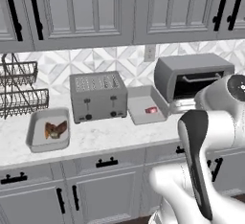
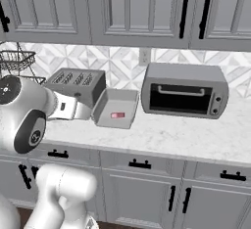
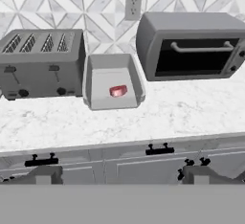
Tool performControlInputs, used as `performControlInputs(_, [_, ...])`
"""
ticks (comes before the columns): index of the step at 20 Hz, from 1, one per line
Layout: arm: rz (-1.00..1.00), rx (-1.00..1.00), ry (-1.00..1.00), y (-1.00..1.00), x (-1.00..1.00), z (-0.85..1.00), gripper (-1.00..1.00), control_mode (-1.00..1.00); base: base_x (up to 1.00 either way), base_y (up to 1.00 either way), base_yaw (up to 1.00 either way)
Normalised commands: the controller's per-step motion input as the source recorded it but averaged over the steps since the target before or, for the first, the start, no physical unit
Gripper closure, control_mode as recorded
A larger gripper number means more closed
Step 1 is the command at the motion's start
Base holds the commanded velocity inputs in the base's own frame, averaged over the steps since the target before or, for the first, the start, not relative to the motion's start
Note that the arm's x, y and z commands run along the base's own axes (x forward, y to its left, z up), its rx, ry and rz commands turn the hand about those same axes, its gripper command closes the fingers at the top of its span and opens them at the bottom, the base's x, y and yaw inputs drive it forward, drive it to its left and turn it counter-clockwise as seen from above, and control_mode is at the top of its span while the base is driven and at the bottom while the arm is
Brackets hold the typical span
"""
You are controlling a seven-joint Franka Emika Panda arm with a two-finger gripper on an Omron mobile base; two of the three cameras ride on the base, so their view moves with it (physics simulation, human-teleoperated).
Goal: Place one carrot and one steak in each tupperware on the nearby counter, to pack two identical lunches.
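Here the gripper (image 3: 119, 175) hangs open — facing the tupperware (image 3: 98, 98) squarely.

Left base view: behind arm, leftward, looking down at counter (image 1: 105, 137). Right base view: same, from rightward. Hand view: lower, nearer, facing backsplash. All share toaster (image 3: 40, 62), toaster oven (image 2: 184, 91), tupperware (image 1: 146, 104) between.

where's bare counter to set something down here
Bare marble counter runs in front of the toaster oven and along the front edge. It is crowded at the back, where the toaster and the tupperware sit close together.
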Motion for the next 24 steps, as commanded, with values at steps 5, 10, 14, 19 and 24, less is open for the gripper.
performControlInputs(5, [0.00,0.00,0.00,0.00,0.00,0.00,-1.00,1.00,-1.00,0.00,0.26])
performControlInputs(10, [0.00,0.00,0.00,0.00,0.00,0.00,-1.00,1.00,-1.00,0.00,0.58])
performControlInputs(14, [0.00,0.00,0.00,0.00,0.00,0.00,-1.00,1.00,-0.93,0.14,0.65])
performControlInputs(19, [0.00,0.00,0.00,0.00,0.00,0.00,-1.00,1.00,-0.51,0.38,0.70])
performControlInputs(24, [0.00,0.00,0.00,0.00,0.00,0.00,-1.00,1.00,0.24,0.40,0.72])
